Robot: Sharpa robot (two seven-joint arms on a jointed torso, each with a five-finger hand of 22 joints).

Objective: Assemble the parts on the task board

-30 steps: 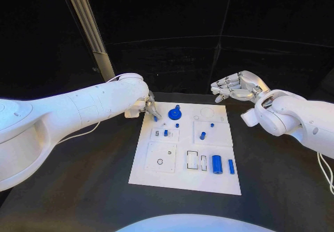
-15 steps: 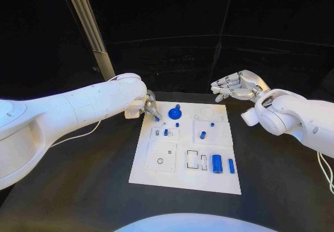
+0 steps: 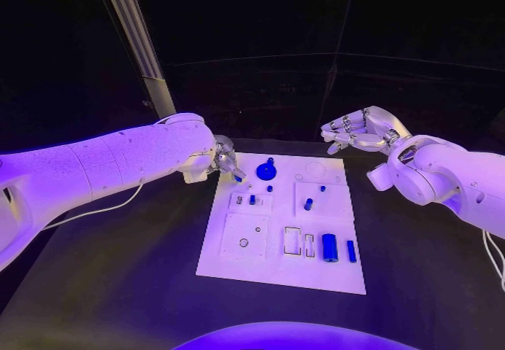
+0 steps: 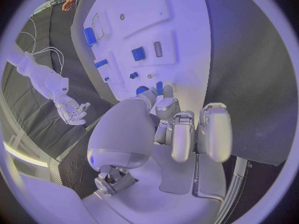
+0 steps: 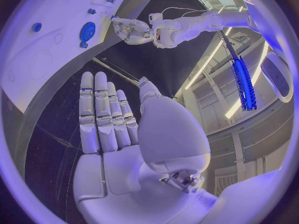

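Note:
The white task board (image 3: pixel 263 271) lies in the middle of the black table. On it are a round blue knob (image 3: pixel 266 171), several small blue pegs such as one (image 3: pixel 307 205), a blue cylinder (image 3: pixel 329 248) and a thin blue bar (image 3: pixel 350 251). My left hand (image 3: pixel 223 162) hovers at the board's far left corner and pinches a small blue part (image 3: pixel 238 177) at its fingertips; the left wrist view shows this part (image 4: pixel 160 87) beside the knob (image 4: pixel 143 90). My right hand (image 3: pixel 357 130) hangs partly open beyond the board's far right corner, fingers bent (image 5: pixel 106 119).
A pale slanted post (image 3: pixel 142 55) stands behind the table at the far left. A thin cable (image 3: pixel 100 210) runs under my left arm. Bare black tabletop (image 3: pixel 126 277) surrounds the board. Rectangular recesses (image 3: pixel 293 240) and a round hole (image 3: pixel 244 242) mark the board's near half.
My left hand has edged slightly toward the board's far left corner with the small blue part. The right hand has hardly moved.

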